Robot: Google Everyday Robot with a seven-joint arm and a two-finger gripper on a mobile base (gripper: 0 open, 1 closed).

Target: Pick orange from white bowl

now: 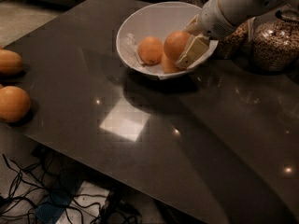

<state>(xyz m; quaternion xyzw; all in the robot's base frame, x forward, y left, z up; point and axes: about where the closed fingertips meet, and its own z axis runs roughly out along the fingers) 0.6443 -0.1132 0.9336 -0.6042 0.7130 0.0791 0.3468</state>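
The hand (186,45) is set inside the white bowl (140,22), at its right side, and is pinched on an orange (174,43); this is held leftward of the arm (233,6), above a second orange (167,66), so a straight upward lift is judged clear

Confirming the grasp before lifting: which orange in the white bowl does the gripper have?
The upper right orange, clamped in the gripper at the white bowl's right side. The left orange sits apart; the bottom orange lies underneath.
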